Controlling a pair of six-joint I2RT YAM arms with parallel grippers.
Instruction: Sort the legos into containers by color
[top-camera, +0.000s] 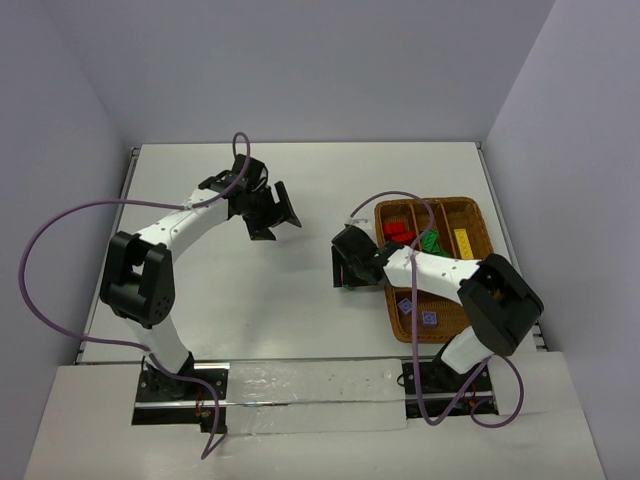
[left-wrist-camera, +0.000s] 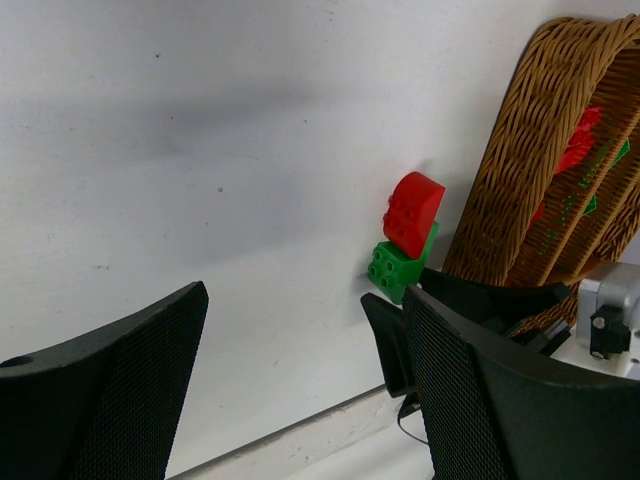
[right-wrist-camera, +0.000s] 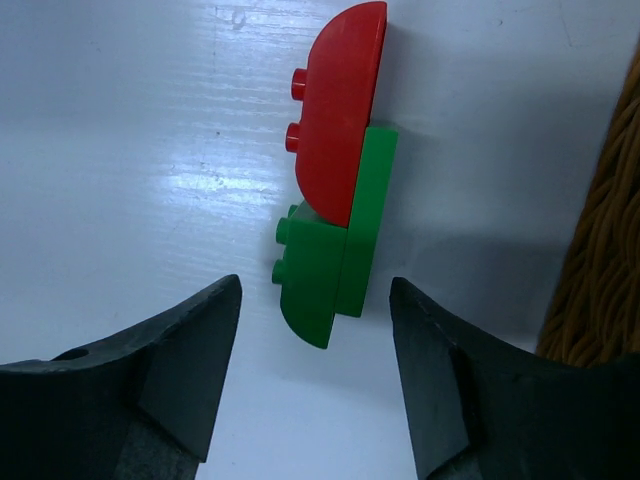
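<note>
Right wrist view looks straight down on the last loose piece: a rounded red studded plastic brick (right-wrist-camera: 340, 110) clipped to a rounded green studded plastic brick (right-wrist-camera: 335, 260). The pair lies on its side on the white table (right-wrist-camera: 120, 150), just beside the outer wall of the brown woven wicker tray (right-wrist-camera: 600, 300). The right gripper (right-wrist-camera: 315, 300) is closing, its jaws standing either side of the green end with a gap on both sides and nothing held.

The likeliest trouble is the join. A pinch on the green end alone would probably lift both colours together, and dropping them as one would spoil a compartment. An off-centre squeeze could also make the pair pivot or skid away. The wicker wall sits close to one finger and may catch it.

The left gripper (top-camera: 277, 222) hangs released and empty, well apart over bare table. Red (top-camera: 398, 232), green (top-camera: 430, 243), yellow (top-camera: 463, 243) and purple-white (top-camera: 405, 306) bricks lie in separate tray compartments.
</note>
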